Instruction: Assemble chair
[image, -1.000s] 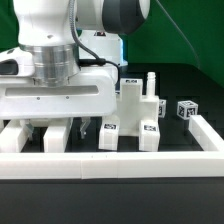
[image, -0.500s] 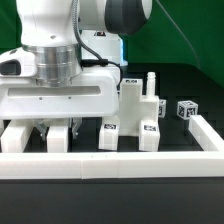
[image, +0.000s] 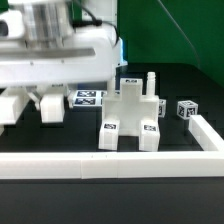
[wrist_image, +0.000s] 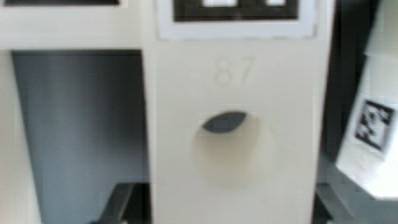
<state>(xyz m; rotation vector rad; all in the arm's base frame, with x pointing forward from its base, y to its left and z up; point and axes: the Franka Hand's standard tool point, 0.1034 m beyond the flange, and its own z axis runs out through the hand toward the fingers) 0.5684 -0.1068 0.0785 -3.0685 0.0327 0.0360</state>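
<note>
Ext. view: 1 arm (image: 60, 20), 1 hand (image: 35, 92). Chair pcs seen: 4, i.e. 1 big block (image: 130, 112) on the tabletop (image: 195, 85), 2 small cubes (image: 185, 108), 1 part (image: 55, 106) at the hand. 1 thin peg (image: 150, 78) atop the block. 6 tags (image: 112, 128): 3 on block, 1 on each cube, 1 near hand. 1 rail (image: 110, 165). Wrist view: 1 post (wrist_image: 231, 170) of the part w/ 1 dark hole (wrist_image: 222, 122); 2 tags, both cut off.

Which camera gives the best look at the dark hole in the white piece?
The wrist view: the hole sits mid-frame, close up, on the white piece. The exterior view doesn't show it.
</note>
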